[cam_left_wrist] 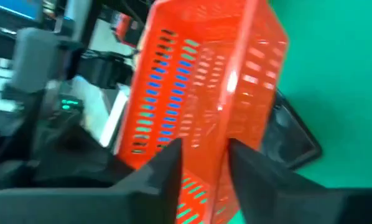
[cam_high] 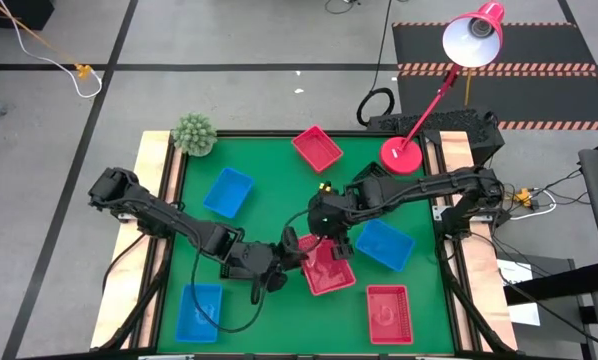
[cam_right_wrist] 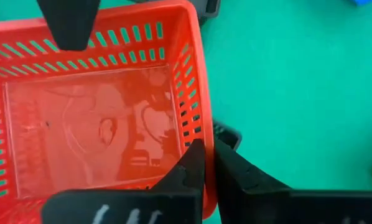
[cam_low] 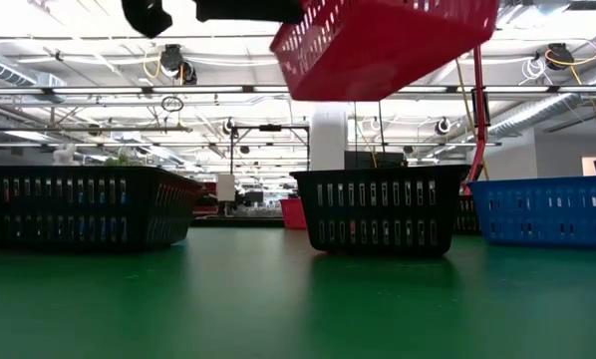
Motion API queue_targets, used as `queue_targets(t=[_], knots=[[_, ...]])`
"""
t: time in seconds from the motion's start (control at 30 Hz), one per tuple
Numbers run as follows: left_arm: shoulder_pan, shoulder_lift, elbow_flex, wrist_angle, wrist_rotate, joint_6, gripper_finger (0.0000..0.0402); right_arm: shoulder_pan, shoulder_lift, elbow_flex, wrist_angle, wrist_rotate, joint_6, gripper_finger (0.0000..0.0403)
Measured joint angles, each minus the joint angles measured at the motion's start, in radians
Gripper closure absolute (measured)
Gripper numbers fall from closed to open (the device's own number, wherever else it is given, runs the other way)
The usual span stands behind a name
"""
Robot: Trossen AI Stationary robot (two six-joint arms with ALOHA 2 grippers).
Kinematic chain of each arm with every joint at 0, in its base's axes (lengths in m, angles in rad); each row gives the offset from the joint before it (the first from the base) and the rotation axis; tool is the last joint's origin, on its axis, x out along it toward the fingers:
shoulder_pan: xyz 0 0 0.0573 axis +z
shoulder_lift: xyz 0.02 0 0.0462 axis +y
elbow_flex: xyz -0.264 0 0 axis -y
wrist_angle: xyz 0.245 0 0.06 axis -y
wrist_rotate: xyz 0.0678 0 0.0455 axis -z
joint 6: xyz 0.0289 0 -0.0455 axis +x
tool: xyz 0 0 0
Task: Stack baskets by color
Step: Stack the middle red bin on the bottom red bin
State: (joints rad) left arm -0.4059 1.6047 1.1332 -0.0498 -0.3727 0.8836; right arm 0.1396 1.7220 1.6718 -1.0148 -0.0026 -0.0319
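The held red basket [cam_high: 329,265] was observed raised clear of the green worktop [cam_high: 279,185] at its middle front, tilted, as confirmed in the low view. The right gripper [cam_right_wrist: 206,163] was found with its fingers clamped together on the basket's side wall. The left gripper [cam_left_wrist: 201,158] was noted at the adjoining wall, its fingers apart astride the rim and not pinching it. The load was therefore judged to be carried by a single thin-wall pinch. A slip or swing of the basket was considered possible, since the grip sat off-centre. A black basket [cam_right_wrist: 226,132] was seen partly beneath, where a dropped load could land. A second red basket [cam_high: 388,313] lay near the front right; a third red basket [cam_high: 317,147] lay farther back.
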Motion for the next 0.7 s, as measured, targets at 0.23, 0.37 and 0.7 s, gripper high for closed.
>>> queue_targets(t=[0.23, 0.37, 0.7], knots=[[-0.057, -0.022, 0.002, 0.009, -0.145, -0.119, 0.0141, 0.066, -0.069, -0.001, -0.083, 0.009, 0.139, 0.0396], [-0.076, -0.048, 0.004, 0.004, -0.175, -0.167, 0.0116, 0.127, -0.102, -0.001, -0.112, 0.042, 0.211, 0.0397], [-0.088, -0.173, 0.003, -0.142, -0.183, -0.383, 0.0141, 0.261, -0.132, -0.001, -0.206, 0.062, 0.396, 0.0397]])
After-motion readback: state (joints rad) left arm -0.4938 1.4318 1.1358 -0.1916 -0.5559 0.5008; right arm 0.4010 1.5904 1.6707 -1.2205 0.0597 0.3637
